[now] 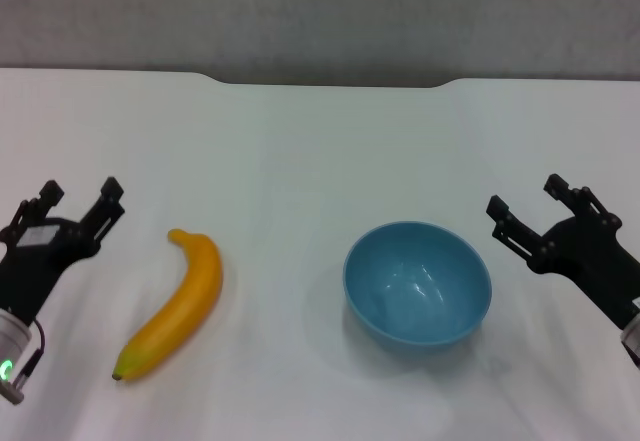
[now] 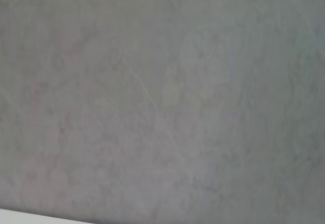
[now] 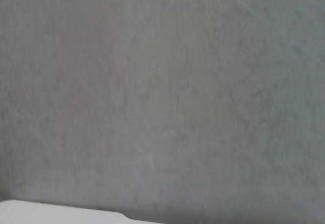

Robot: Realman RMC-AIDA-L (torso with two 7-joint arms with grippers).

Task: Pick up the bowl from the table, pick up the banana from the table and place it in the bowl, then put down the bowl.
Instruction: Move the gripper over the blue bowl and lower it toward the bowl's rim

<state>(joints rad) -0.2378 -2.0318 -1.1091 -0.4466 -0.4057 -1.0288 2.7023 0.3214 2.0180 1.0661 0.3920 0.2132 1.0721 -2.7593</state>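
Note:
The light-blue bowl (image 1: 418, 282) stands upright and empty on the white table (image 1: 300, 151), right of centre. The yellow-orange banana (image 1: 177, 303) lies on the table to its left, its dark tip toward the front. My left gripper (image 1: 78, 198) is open and empty at the left edge, left of the banana and apart from it. My right gripper (image 1: 527, 196) is open and empty at the right edge, right of the bowl and apart from it. Both wrist views show only the grey wall and a strip of the table edge (image 3: 61, 215).
The table's far edge has a shallow notch (image 1: 335, 83) against a grey wall (image 1: 320, 11). White tabletop lies between the banana and the bowl and behind both.

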